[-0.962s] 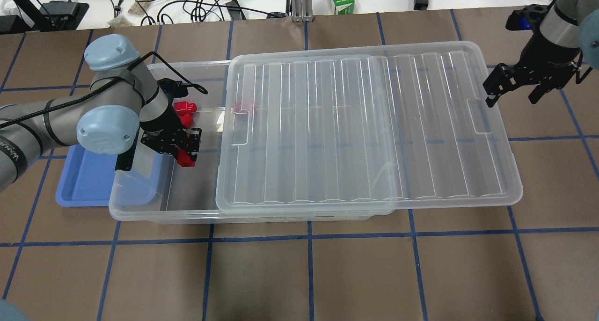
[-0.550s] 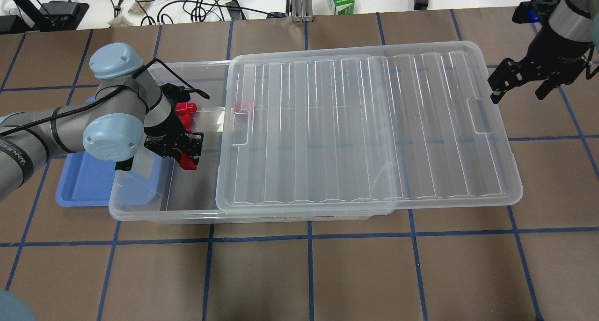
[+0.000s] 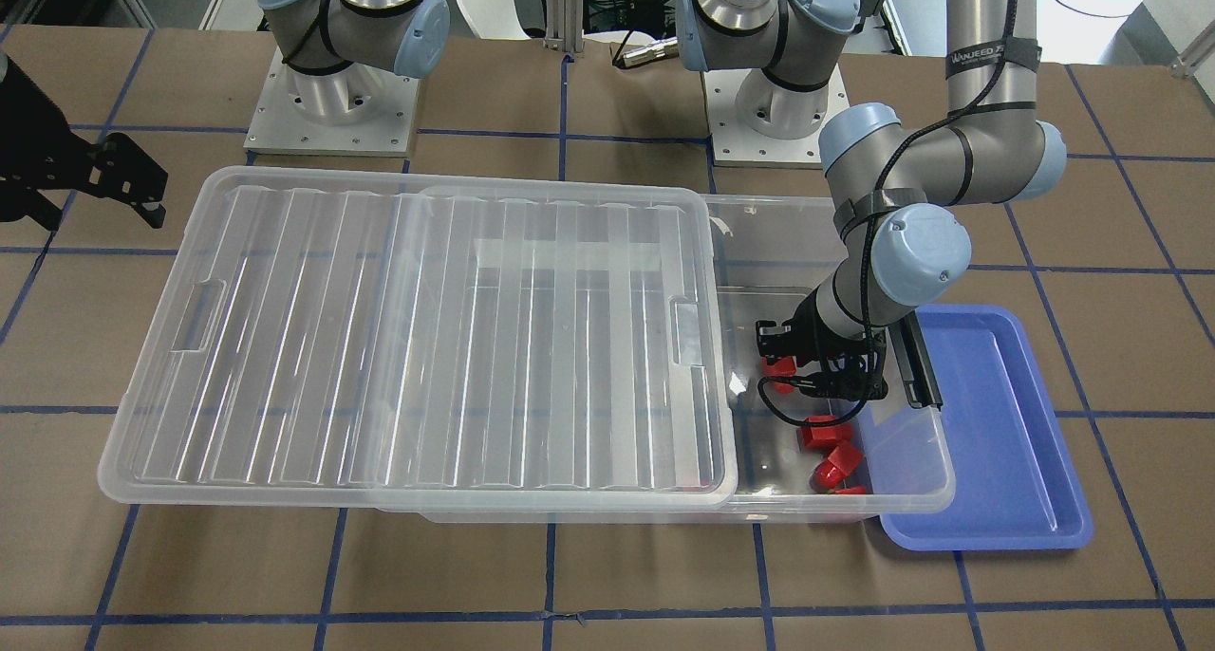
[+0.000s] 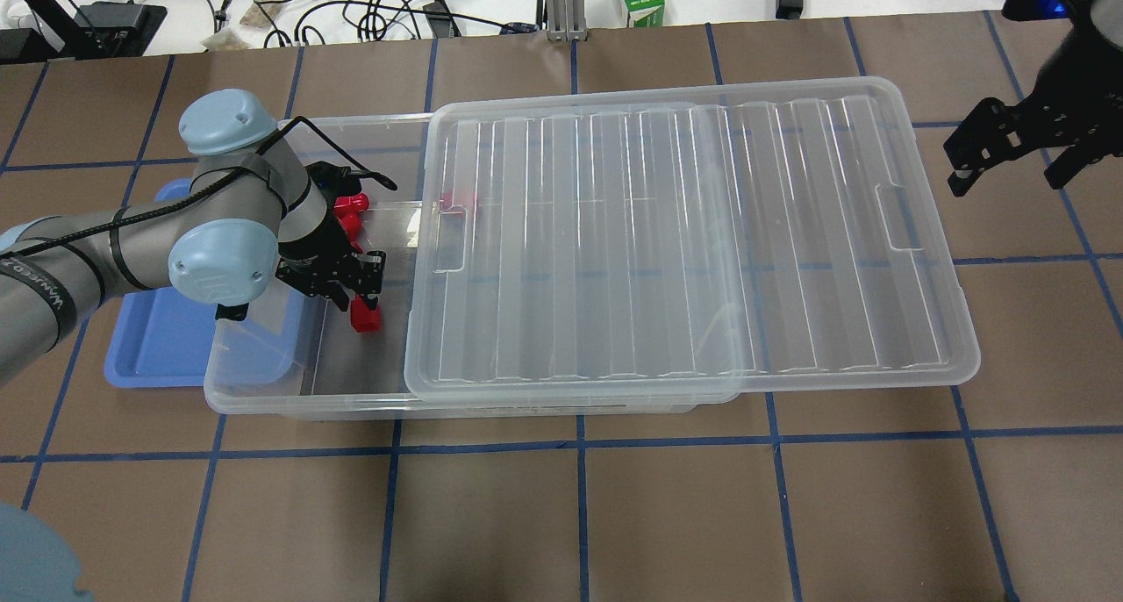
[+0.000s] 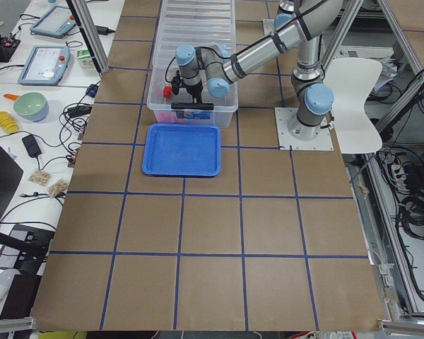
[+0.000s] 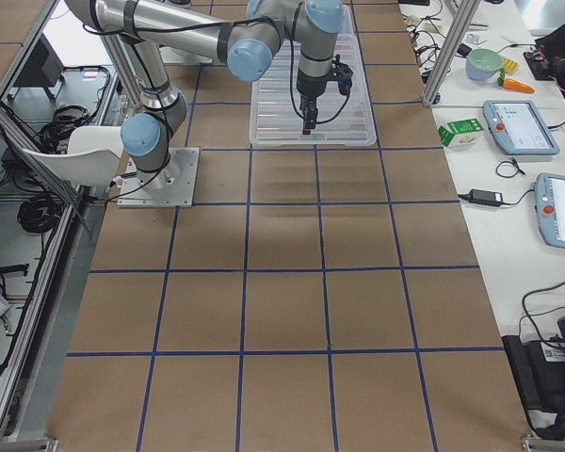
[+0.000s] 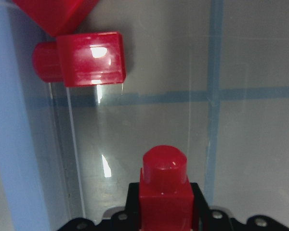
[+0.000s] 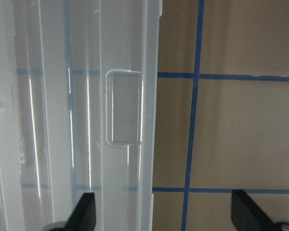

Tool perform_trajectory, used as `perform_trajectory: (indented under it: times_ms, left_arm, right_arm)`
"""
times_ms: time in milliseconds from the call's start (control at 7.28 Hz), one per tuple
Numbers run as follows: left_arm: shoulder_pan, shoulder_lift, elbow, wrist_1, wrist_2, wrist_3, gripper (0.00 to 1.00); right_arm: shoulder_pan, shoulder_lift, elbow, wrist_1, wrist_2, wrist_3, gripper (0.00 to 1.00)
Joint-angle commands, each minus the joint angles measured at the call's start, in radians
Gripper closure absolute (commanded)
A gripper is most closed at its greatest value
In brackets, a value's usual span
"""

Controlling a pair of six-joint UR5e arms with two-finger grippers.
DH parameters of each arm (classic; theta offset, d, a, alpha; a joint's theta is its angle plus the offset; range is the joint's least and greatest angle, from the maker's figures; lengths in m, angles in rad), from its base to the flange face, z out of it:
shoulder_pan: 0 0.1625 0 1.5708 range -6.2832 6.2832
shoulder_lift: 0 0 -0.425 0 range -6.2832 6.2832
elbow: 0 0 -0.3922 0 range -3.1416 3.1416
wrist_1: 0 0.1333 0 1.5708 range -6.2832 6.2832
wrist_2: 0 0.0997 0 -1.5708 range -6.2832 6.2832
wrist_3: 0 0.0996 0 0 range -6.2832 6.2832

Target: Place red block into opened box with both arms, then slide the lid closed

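The clear box (image 4: 263, 391) lies across the table with its left end uncovered. The ribbed clear lid (image 4: 684, 242) covers the rest and overhangs the box's right end. My left gripper (image 4: 355, 297) reaches down into the uncovered end, opening to let go of a red block (image 4: 364, 317). In the left wrist view that block (image 7: 164, 192) sits between the fingers above the box floor. My right gripper (image 4: 1009, 159) hangs open over the table just past the lid's right end. Its wrist view shows the lid's recessed handle (image 8: 123, 108) ahead of the spread fingers.
Other red blocks (image 4: 351, 204) lie on the box floor near the far wall, and one (image 4: 456, 200) shows through the lid's edge. A shallow blue tray (image 4: 158, 339) sits against the box's left end, partly under my left arm. Cables and a green carton (image 4: 639, 1) lie beyond the table.
My left gripper has dipped slightly inside the box, starting to let go of the red block. My right gripper has drifted right and back, away from the lid's end.
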Motion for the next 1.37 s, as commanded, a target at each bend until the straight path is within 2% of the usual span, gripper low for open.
perform_trajectory:
  times_ms: [0,137,275,550,687,824,1099,1237]
  left_arm:
    - [0.0,0.012,0.011,0.007,0.001,-0.006,0.0]
    - [0.006,0.042,0.039,0.0,0.004,-0.004,0.0]
    - [-0.003,0.081,0.118,-0.093,0.01,-0.004,0.0]
    - [-0.006,0.157,0.296,-0.366,0.007,-0.003,0.0]
    - [-0.007,0.196,0.348,-0.446,0.007,-0.004,0.0]
    - [-0.015,0.249,0.375,-0.509,0.013,-0.004,0.0]
    - [-0.035,0.349,0.375,-0.557,0.015,-0.014,0.0]
    - [-0.044,0.327,0.382,-0.538,0.012,-0.015,0.0]
  right_arm:
    - [0.018,-0.052,0.007,0.033,-0.006,0.032,0.0]
    - [0.019,-0.053,0.01,0.038,0.003,0.032,0.0]
    - [0.019,-0.038,0.02,0.026,-0.006,0.017,0.0]
    - [0.013,-0.029,0.033,0.013,-0.006,0.011,0.0]
    - [0.007,-0.026,0.034,0.012,-0.008,-0.032,0.0]
    - [-0.005,0.008,0.034,-0.026,-0.012,-0.089,0.0]
    - [-0.036,0.068,0.034,-0.101,-0.012,-0.143,0.0]
    - [-0.045,0.098,0.036,-0.13,-0.014,-0.155,0.0]
